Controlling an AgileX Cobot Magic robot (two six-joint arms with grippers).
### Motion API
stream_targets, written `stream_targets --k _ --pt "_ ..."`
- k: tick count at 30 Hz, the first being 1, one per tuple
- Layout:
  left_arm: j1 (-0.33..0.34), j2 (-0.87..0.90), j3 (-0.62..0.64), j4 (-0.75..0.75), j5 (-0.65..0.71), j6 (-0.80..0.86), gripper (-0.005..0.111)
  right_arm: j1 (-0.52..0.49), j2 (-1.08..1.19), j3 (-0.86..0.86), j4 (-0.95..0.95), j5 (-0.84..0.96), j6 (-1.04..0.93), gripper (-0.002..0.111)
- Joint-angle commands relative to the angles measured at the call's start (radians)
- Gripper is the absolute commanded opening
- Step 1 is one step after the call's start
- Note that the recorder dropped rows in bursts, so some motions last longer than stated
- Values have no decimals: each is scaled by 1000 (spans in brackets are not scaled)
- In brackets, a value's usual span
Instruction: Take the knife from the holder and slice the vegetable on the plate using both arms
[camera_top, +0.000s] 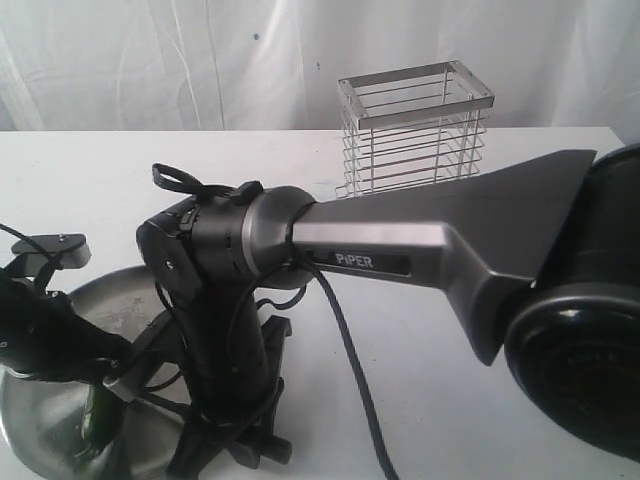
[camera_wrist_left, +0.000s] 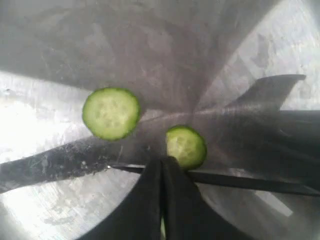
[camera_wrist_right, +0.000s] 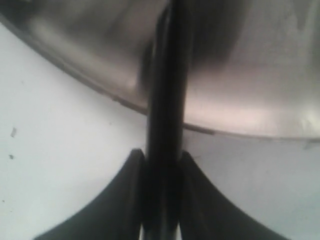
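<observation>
While clamped narrow on black handle of knife (camera_wrist_right: 167, 75), right gripper (camera_wrist_right: 161, 156): blade out over plate (camera_wrist_right: 260, 75) rim. Left gripper (camera_wrist_left: 163, 167): pinched almost together on vegetable (camera_top: 97, 418), pinning it on plate. Two slices (camera_wrist_left: 111, 113) flat on plate, one just beside blade. Plate at bench's (camera_top: 420, 400) near left corner; holder (camera_top: 415, 120) toward far edge, no knife in it. Likely step: slicing, part done. Next: lift blade, shift along vegetable toward left gripper, press straight down, clear of its tips.
</observation>
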Motion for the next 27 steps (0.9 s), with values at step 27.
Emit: stream_targets --k 27 --pt "-6 94 -81 -24 97 4 0 7 -86 63 -90 -15 30 0"
